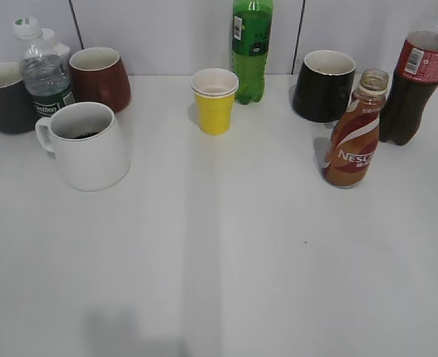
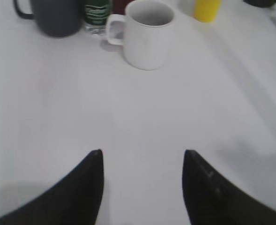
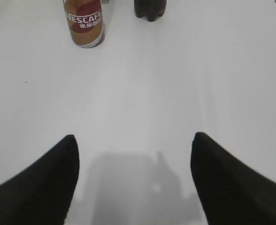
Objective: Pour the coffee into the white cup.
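Observation:
The brown Nescafe coffee bottle stands upright at the right of the table with no cap on; it also shows in the right wrist view. The white cup with a handle stands at the left, with dark liquid in its bottom; it also shows in the left wrist view. My left gripper is open and empty, well short of the white cup. My right gripper is open and empty, well short of the coffee bottle. Neither gripper shows in the exterior view.
A yellow paper cup and a green soda bottle stand at the back centre. A black cup and a cola bottle stand back right. A water bottle, a brown cup and a dark cup stand back left.

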Controlling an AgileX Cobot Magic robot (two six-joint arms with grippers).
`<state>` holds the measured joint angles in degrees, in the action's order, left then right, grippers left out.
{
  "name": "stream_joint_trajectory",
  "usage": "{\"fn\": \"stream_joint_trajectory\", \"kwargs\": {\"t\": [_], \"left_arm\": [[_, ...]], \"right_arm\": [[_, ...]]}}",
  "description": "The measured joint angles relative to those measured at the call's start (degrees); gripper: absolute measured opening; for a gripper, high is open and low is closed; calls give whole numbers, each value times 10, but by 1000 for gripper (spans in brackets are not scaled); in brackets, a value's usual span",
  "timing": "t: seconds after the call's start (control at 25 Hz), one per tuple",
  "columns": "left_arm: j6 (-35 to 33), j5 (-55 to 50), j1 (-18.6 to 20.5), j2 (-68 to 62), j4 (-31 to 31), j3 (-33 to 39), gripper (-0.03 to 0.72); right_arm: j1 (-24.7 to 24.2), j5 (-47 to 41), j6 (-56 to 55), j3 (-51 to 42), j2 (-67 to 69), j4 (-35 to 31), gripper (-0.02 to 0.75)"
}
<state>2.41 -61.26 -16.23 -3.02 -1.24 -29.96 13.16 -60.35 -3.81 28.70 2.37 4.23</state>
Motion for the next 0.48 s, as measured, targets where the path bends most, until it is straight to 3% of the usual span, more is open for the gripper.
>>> {"fn": "stream_joint_trajectory", "kwargs": {"t": [0.24,0.48], "left_arm": [[0,0,88,9,0,0,414],[0,1,127,34,0,0,414]], "right_arm": [[-65,1,0,0,-4,0,575],[-104,4,0,0,-28,-1,575]]}}
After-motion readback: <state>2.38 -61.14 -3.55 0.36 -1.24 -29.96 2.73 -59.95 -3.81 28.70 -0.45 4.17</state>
